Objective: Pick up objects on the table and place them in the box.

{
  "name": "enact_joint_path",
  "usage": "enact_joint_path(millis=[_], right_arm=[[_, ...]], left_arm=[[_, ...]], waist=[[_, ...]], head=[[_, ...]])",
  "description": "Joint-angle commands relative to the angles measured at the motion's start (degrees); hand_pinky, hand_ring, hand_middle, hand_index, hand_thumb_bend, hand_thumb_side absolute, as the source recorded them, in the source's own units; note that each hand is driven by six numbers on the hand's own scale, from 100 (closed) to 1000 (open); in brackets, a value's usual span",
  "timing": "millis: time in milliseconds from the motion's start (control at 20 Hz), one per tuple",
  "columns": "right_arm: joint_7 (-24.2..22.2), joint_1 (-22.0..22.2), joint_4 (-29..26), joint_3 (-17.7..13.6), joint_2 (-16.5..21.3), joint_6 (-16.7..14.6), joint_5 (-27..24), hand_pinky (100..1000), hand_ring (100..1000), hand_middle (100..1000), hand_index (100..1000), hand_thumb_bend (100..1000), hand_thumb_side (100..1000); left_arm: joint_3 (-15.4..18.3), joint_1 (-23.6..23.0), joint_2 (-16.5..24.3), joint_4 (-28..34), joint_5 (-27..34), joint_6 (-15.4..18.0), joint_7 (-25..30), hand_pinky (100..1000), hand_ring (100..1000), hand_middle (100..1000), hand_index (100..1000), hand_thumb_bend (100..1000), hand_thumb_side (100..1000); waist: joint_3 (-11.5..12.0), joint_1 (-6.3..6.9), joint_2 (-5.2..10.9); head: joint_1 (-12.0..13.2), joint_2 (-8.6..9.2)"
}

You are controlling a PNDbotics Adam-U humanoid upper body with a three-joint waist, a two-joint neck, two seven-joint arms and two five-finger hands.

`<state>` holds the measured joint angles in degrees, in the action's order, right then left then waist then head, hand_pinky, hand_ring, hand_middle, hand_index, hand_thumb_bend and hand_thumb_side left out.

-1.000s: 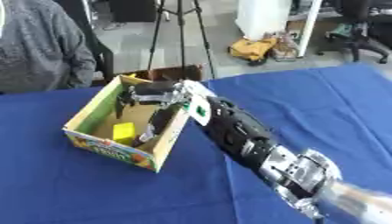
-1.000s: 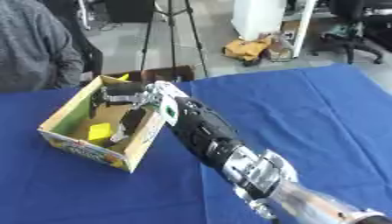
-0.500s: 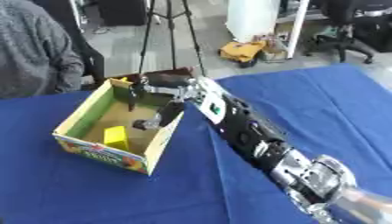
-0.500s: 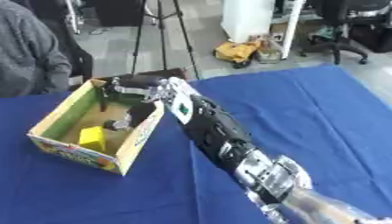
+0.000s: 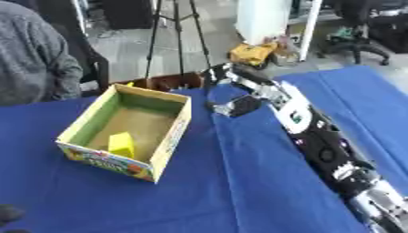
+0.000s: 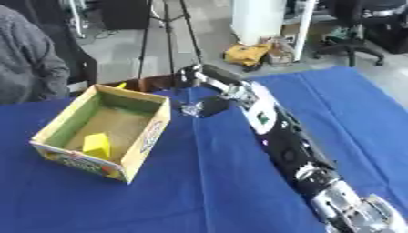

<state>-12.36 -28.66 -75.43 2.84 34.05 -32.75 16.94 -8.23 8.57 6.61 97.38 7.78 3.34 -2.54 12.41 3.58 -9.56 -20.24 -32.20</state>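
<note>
An open cardboard box with a green inner rim stands on the blue tablecloth at the left. A yellow block lies inside it near the front wall. My right arm reaches from the lower right up across the table. Its hand hovers just right of the box's far corner, near the table's back edge. The fingers are spread and the thumb hangs down, with nothing in the hand. A dark shape at the lower left corner may be my left hand.
A person in a grey top sits behind the table at the far left. A tripod and a brown crate stand just beyond the back edge. Bare blue cloth stretches in front of the box and to its right.
My right hand was over the box's inside and has drawn back out to the right of it. The view has also shifted, so the box sits differently in the picture.
</note>
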Motion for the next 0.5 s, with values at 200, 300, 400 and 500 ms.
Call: enact_joint_path(millis=[200,300,400,500], right_arm=[[-1.9,16.2,-27.9,-6.8,2.9,20.6,-37.4,675,879,614,613,286,728],[-2.7,19.5,-31.0,-9.6,1.0,24.4,-39.9,672,874,609,608,299,733],[-2.6,21.9,-32.9,-11.0,-0.8,26.1,-40.2,669,871,606,605,304,737],[-2.1,23.3,-34.1,-11.4,-2.3,27.1,-40.4,661,857,593,596,319,730]], left_arm=[[1.0,0.6,0.6,0.0,1.4,2.8,-2.8,564,719,562,680,129,1000],[1.1,0.6,0.5,-0.3,1.6,3.4,-3.3,564,719,561,679,129,1000],[1.4,0.6,0.4,-0.5,1.7,3.9,-3.7,564,718,561,679,130,1000],[1.6,0.6,0.2,-0.6,1.8,4.3,-4.1,564,718,559,678,131,1000]], waist=[[-2.6,0.48,0.55],[-3.4,0.65,0.37],[-4.0,0.69,0.23],[-4.4,0.64,0.10]], head=[[2.4,-0.47],[2.8,-0.52],[2.9,-0.58],[2.9,-0.52]])
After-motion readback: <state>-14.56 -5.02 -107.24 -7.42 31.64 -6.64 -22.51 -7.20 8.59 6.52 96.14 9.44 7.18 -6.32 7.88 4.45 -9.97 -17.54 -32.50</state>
